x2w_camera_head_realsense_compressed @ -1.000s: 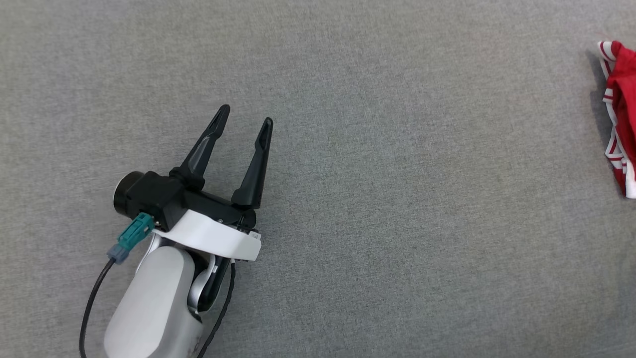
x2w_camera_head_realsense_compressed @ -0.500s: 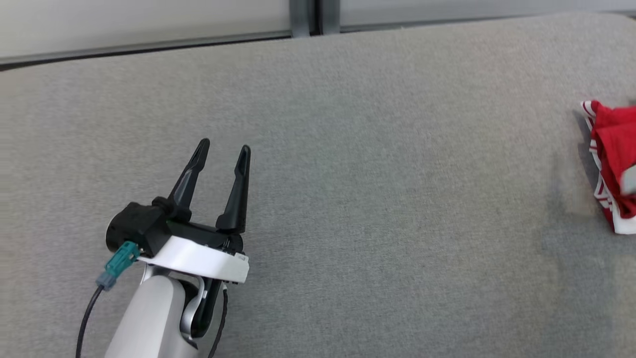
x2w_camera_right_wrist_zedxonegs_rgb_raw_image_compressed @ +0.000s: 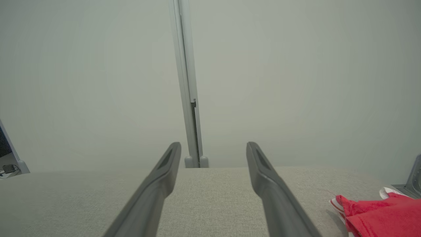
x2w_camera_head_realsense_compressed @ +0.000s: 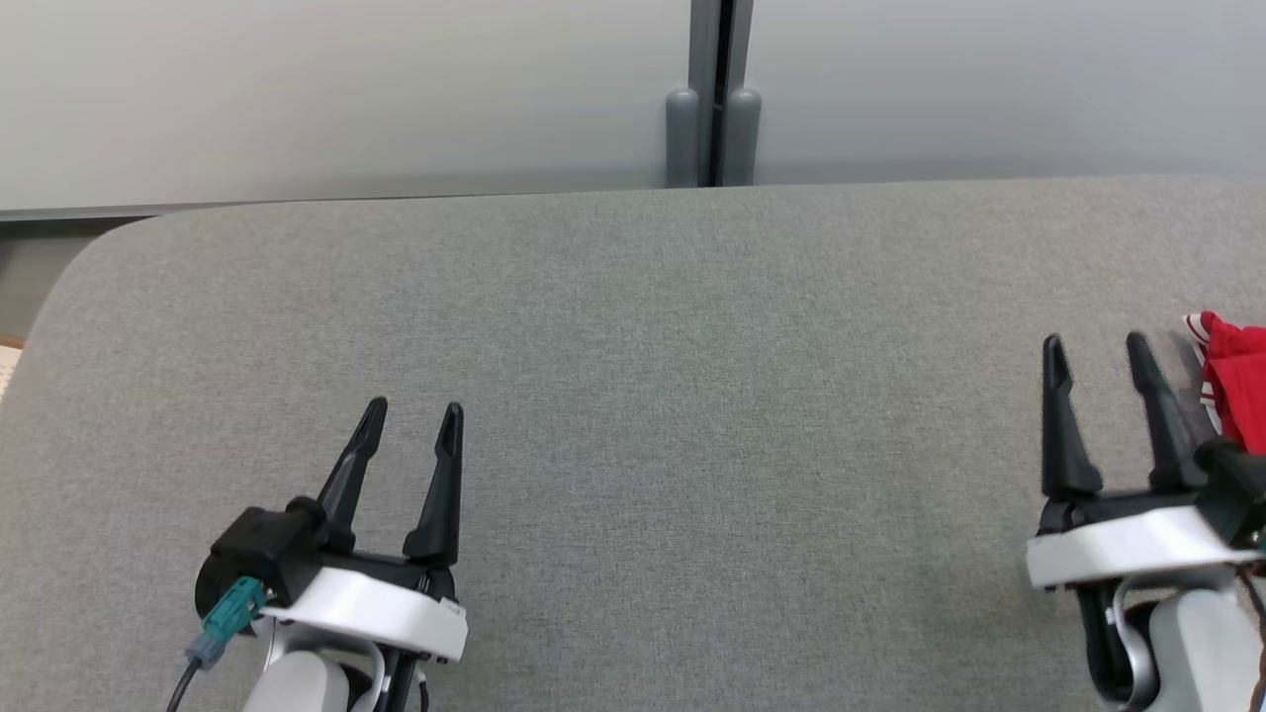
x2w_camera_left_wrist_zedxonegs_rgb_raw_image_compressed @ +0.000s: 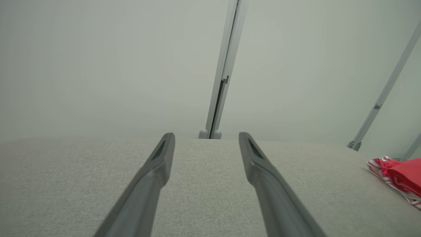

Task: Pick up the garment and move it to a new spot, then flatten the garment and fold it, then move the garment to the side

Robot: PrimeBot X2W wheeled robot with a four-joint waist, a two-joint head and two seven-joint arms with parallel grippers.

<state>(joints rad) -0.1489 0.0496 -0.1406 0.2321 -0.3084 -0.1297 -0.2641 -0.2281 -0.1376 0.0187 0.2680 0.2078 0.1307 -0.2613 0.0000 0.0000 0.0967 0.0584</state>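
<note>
Camera lifted; left end effector (x2w_camera_head_realsense_compressed: pixel 415 407), right end effector (x2w_camera_head_realsense_compressed: pixel 1094 341) wide; garment (x2w_camera_head_realsense_compressed: pixel 1236 381) folded, axis unclear

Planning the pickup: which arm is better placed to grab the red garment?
Right. The right gripper, open, sits just beside the red garment; the left gripper, also open, is far across the grey surface.

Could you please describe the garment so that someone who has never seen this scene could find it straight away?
Start with the wide grey fabric-covered surface in front of the pale wall. Look to its right side, just right of the open right gripper. There lies the loosely folded red cloth garment with white-striped trim, its red standing out against the plain grey around it.
</note>
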